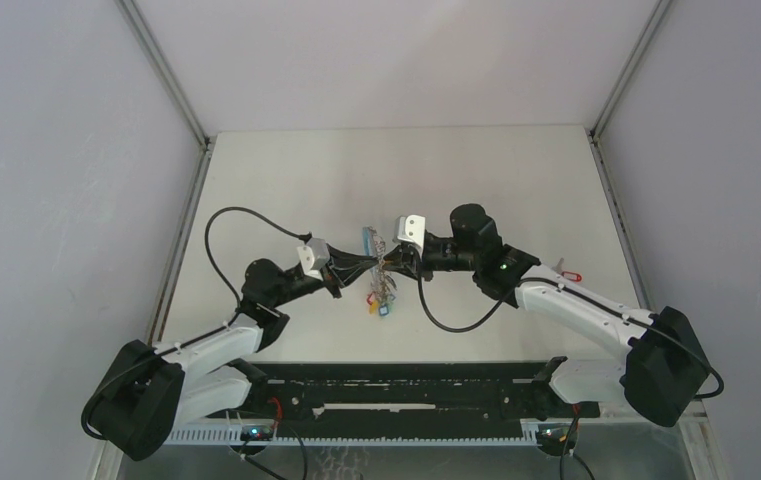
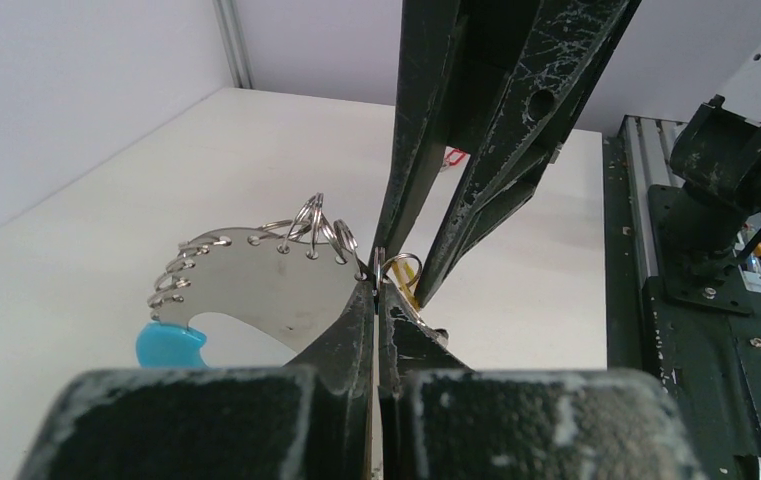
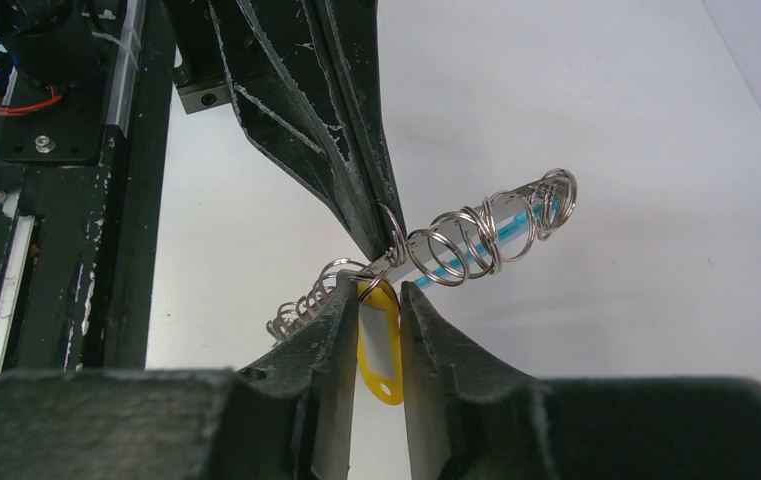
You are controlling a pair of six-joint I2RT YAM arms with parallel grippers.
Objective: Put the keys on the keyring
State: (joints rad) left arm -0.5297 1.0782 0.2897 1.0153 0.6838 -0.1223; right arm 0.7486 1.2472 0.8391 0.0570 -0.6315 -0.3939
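Top external: high, behind the arm bases (image 1: 146,395), looking down and forward over the whole table (image 1: 286,180). Wrist cameras: close-up, facing one another. All three views share the keyring (image 1: 369,240).

No writing, number, brand or sign can be read in any of the views, and the white paper insert of the yellow key tag (image 3: 380,345), seen just below the keyring (image 3: 501,222), is shown blank.
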